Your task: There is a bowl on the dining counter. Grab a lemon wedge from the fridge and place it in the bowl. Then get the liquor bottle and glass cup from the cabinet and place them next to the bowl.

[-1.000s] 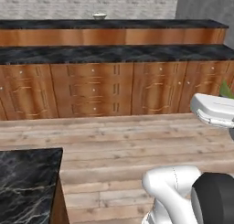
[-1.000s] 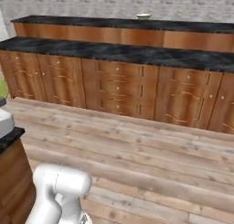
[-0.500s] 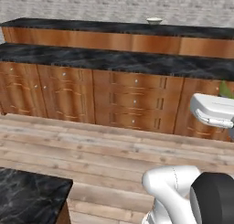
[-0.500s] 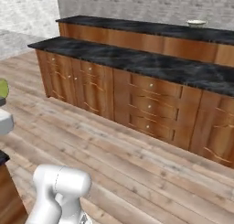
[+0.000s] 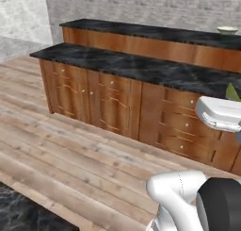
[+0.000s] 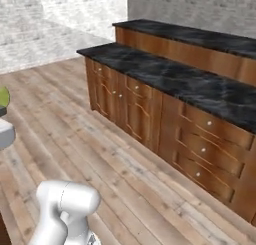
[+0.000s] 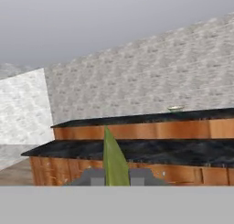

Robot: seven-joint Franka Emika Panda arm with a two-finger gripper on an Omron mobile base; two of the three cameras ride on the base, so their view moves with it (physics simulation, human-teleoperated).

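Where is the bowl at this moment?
The bowl sits on the dining counter's raised black top, far right in the left base view, apart from the gripper holding the lemon wedge.

Yellow-green lemon wedge, pale bowl, black white-veined dining counter over reddish-brown wood

The dining counter has a glossy black veined marble top over smooth reddish-brown wood; floor planks look matt, grainy.

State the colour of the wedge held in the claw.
Yellow-green; the lemon wedge shows best in the hand view.
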